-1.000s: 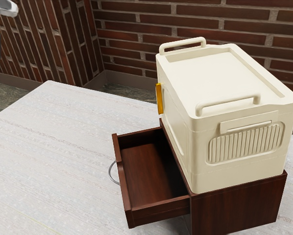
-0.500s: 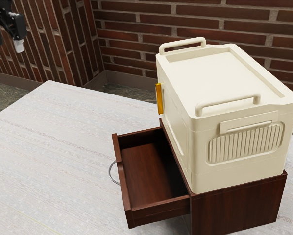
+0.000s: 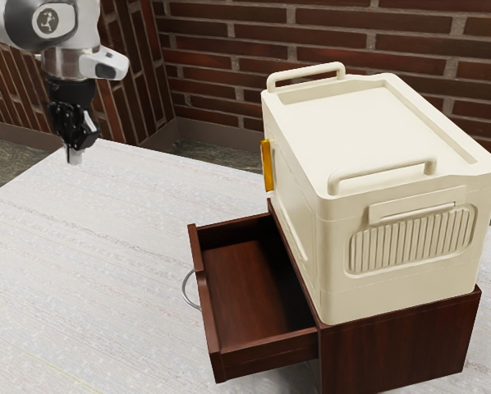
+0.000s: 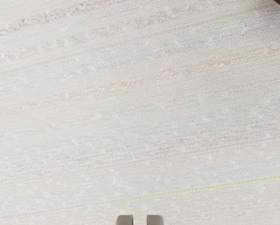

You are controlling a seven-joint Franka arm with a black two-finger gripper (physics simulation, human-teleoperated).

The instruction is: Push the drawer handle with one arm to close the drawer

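Beneath the cream box point(image 3: 377, 135), the drawer point(image 3: 203, 291) stands well out from its cabinet point(image 3: 401, 341), its interior exposed; closing remains to be done. The handle point(image 3: 184, 289), a curved bar on the drawer's outer face, points toward the exterior view's left. The gripper point(image 3: 75, 156) hangs above the table point(image 3: 81, 271), well apart from the handle, its tips directed downward. Its fingers point(image 4: 125, 220) are parted by a narrow gap, partly open, with nothing held between them and no contact with the drawer. Remaining steps, as judged: approach to the handle's outer side, contact, then a push toward the cabinet until the front is flush.
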